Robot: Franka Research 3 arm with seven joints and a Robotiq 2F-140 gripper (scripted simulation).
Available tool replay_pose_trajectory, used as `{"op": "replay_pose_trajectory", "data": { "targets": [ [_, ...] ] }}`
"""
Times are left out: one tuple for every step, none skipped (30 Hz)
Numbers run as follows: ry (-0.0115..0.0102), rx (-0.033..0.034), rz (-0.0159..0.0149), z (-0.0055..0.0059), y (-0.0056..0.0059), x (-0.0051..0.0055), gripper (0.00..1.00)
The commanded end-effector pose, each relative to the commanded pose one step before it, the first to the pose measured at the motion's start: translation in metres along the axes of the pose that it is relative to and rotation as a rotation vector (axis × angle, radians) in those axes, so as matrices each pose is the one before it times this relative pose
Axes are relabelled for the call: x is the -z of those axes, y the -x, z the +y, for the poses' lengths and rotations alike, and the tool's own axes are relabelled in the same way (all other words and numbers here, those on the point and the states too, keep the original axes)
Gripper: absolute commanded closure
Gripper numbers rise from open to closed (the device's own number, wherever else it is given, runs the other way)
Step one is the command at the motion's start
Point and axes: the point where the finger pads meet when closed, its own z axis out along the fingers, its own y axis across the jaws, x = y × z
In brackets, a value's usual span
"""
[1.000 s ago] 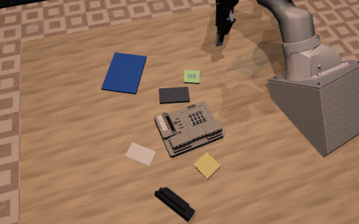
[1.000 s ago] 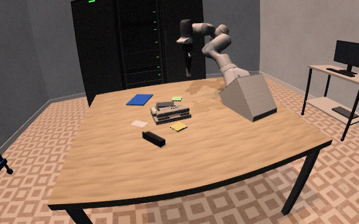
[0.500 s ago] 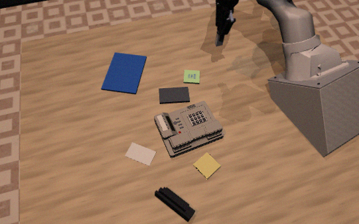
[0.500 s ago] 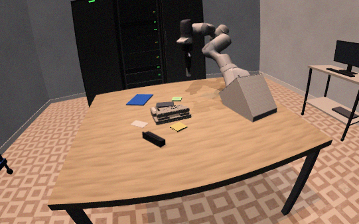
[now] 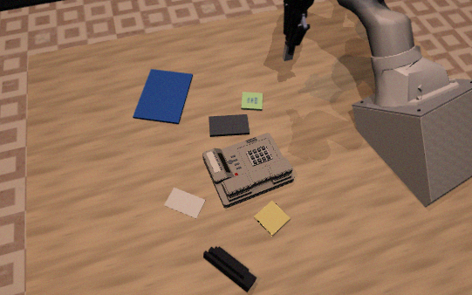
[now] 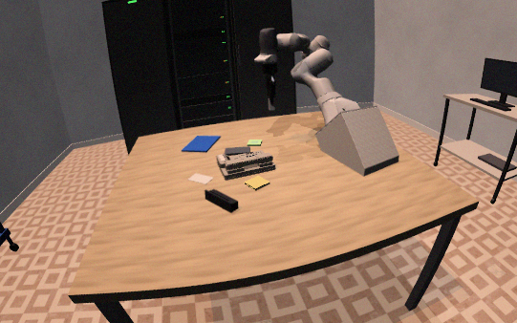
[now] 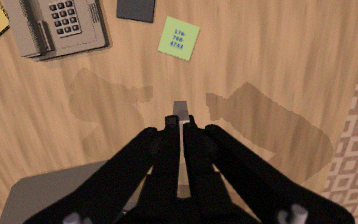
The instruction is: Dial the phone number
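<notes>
Gripper: the black two-finger gripper [image 7: 181, 121] is hanging high, fingers squeezed together, holding nothing, so one tip can poke.
Note: the small green paper note [image 7: 179, 38] is lying upper middle, readable.
Phone: the grey desk phone [image 7: 61, 25] is sitting upper left, handset resting in place.

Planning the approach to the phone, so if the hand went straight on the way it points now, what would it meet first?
Probably bare table. The shut hand points straight down, well above the wood, with the green note and desk phone off to the side.
</notes>
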Motion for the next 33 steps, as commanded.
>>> {"op": "replay_pose_trajectory", "data": {
  "targets": [
    [0.00206, 0.00577, 0.00058, 0.00137, -0.00036, 0.00006, 1.0],
    [0.0, 0.0, 0.0, 0.0, 0.0, 0.0, 1.0],
    [0.0, 0.0, 0.0, 0.0, 0.0, 0.0, 1.0],
    [0.0, 0.0, 0.0, 0.0, 0.0, 0.0, 1.0],
    [0.0, 0.0, 0.0, 0.0, -0.00001, 0.0, 1.0],
    [-0.00001, 0.00001, -0.00001, 0.0, -0.00006, 0.0, 1.0],
    [-0.00003, 0.00002, -0.00002, 0.0, -0.00016, 0.0, 1.0],
    [-0.00005, 0.00003, -0.00004, 0.0, -0.0003, 0.0, 1.0],
    [-0.00008, 0.00004, -0.00007, 0.0, -0.00048, 0.0, 1.0],
    [-0.0001, 0.00006, -0.0001, 0.0, -0.0007, 0.0, 1.0],
    [-0.00013, 0.00007, -0.00013, 0.0, -0.00094, 0.0, 1.0],
    [-0.00015, 0.00008, -0.00017, 0.00001, -0.0012, -0.00001, 1.0],
    [-0.00014, 0.00008, -0.00017, 0.00001, -0.0015, -0.00001, 1.0],
    [-0.00002, 0.00002, 0.0, 0.0, -0.00187, 0.0, 1.0],
    [0.00002, -0.00001, 0.0, 0.00001, -0.0022, -0.00002, 1.0],
    [-0.00002, 0.00001, 0.0, 0.00001, -0.00257, -0.00001, 1.0],
    [0.00003, -0.00002, 0.0, 0.00001, -0.00293, -0.00003, 1.0],
    [0.0, 0.0, 0.0, 0.0, 0.0, 0.0, 1.0],
    [0.0, 0.0, 0.0, 0.0, 0.0, 0.0, 1.0],
    [-0.00003, 0.00002, 0.0, 0.00001, -0.00333, -0.00001, 1.0],
    [0.0, 0.0, 0.0, 0.00001, -0.00369, -0.00002, 1.0],
    [0.00001, -0.00001, 0.0, 0.00002, -0.00404, -0.00002, 1.0],
    [0.00001, -0.00001, 0.0, 0.00002, -0.00435, -0.00003, 1.0],
    [0.00001, -0.00001, 0.0, 0.00002, -0.00464, -0.00003, 1.0],
    [0.0, 0.0, 0.0, 0.00002, -0.0049, -0.00002, 1.0],
    [0.0, 0.0, 0.0, 0.00002, -0.00516, -0.00003, 1.0],
    [-0.00001, 0.00001, 0.0, 0.00002, -0.00538, -0.00003, 1.0],
    [-0.00001, 0.00001, 0.0, 0.00002, -0.00559, -0.00003, 1.0],
    [-0.00001, 0.0, 0.0, 0.00002, -0.00577, -0.00003, 1.0],
    [0.0, 0.0, 0.0, 0.00002, -0.00592, -0.00003, 1.0],
    [0.00001, 0.0, 0.0, 0.00002, -0.00605, -0.00003, 1.0],
    [0.00002, -0.00001, 0.0, 0.00003, -0.00615, -0.00004, 1.0],
    [-0.00002, 0.00001, 0.0, 0.00002, -0.00621, -0.00003, 1.0]
  ]
}}
